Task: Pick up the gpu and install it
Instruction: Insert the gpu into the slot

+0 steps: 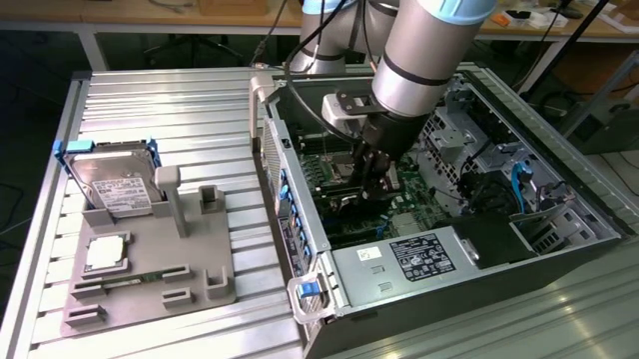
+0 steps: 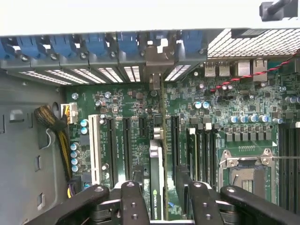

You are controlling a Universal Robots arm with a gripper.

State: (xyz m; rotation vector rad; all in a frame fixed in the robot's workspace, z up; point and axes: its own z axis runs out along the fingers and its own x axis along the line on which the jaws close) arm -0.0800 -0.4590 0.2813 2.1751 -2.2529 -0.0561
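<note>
Inside computer case [image 1: 330,288], on green motherboard [image 2: 211,122]: gpu [image 2: 157,180] standing edge-on in a slot, sitting between spread fingers of claw [image 2: 159,199], gaping wide, gripping nothing.

On my exterior feed a hard drive [image 1: 118,187] with a white label stands upright in a grey fixture tray [image 1: 150,288] at the exterior view's left, blue clips at its top corners. Below it on the same tray I see a smaller silver processor [image 1: 106,254] lying flat. The tray rests on a ribbed metal table [image 1: 179,112]. Through the wrist camera I look down on a green motherboard [image 2: 243,117], an empty processor socket [image 2: 246,176], a white expansion slot [image 2: 95,150] and a row of blue retention clips [image 2: 89,44].
</note>
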